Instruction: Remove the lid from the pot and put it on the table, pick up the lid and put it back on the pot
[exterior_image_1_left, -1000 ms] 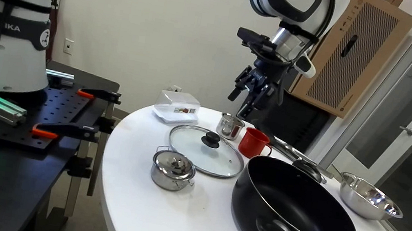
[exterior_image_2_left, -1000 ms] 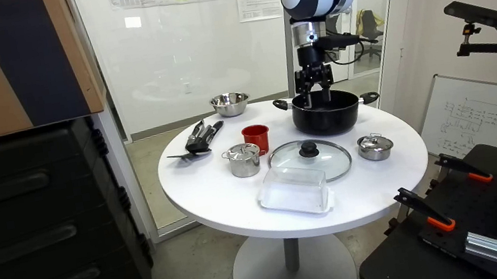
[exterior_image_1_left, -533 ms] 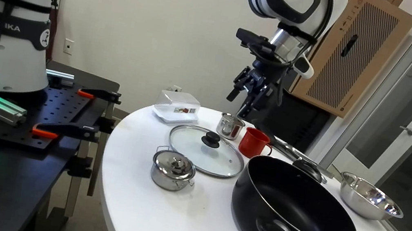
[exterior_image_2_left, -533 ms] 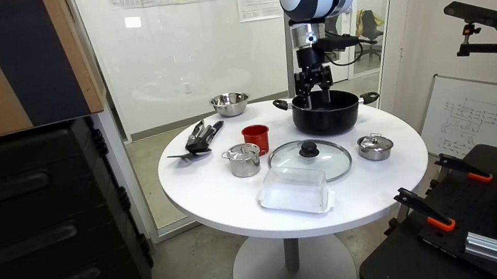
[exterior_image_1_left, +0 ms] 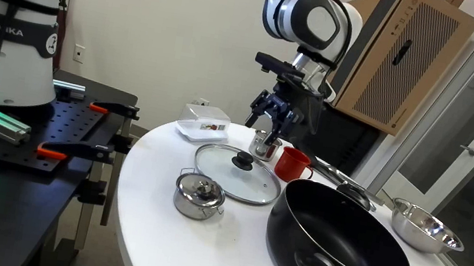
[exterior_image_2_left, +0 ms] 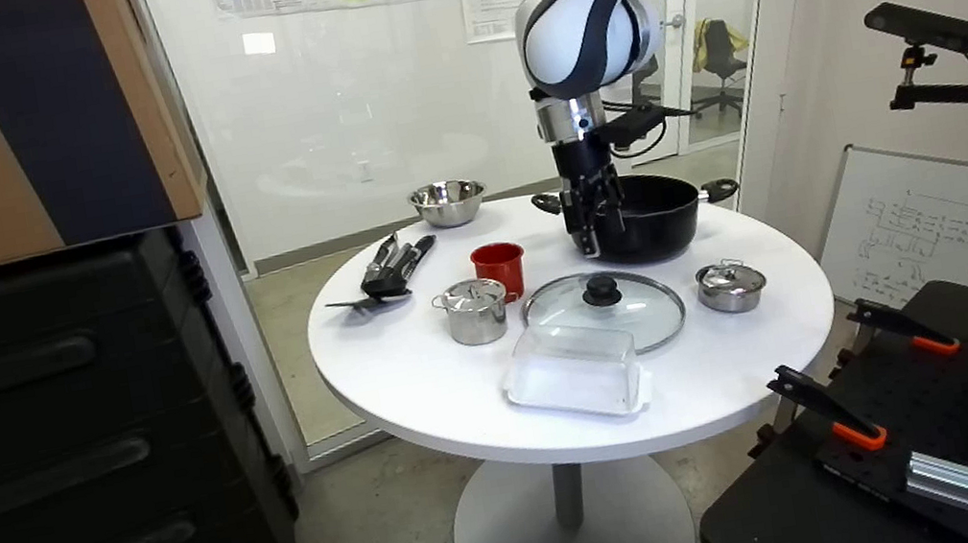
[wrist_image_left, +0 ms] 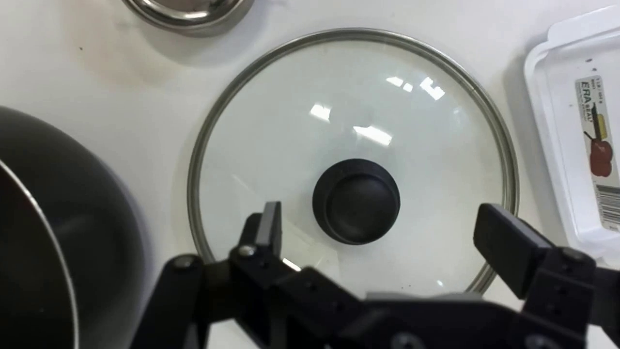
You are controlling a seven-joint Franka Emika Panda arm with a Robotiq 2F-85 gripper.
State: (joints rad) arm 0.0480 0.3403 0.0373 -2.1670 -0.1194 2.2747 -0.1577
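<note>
1. The lid [wrist_image_left: 357, 189] is found flat on the tabletop [exterior_image_2_left: 420, 359], just beside the pot [exterior_image_2_left: 665, 218].
2. The hand [wrist_image_left: 382, 230] is observed with its jaws standing wide apart; clearance from the lid cannot be established.
3. In the wrist view, the lid's lower rim is partly obscured by the hand; the pot, a small steel tin [wrist_image_left: 191, 17] and a plastic box [wrist_image_left: 557, 145] are cut off at the edges.
4. In an exterior view, a steel vessel [exterior_image_1_left: 257, 152] is partly masked by the hand.

In an exterior view, the round black metal pot [exterior_image_2_left: 659, 226] stands behind the round clear glass lid [exterior_image_2_left: 608, 297], the rectangular clear plastic box [exterior_image_2_left: 571, 376] before the lid.
</note>
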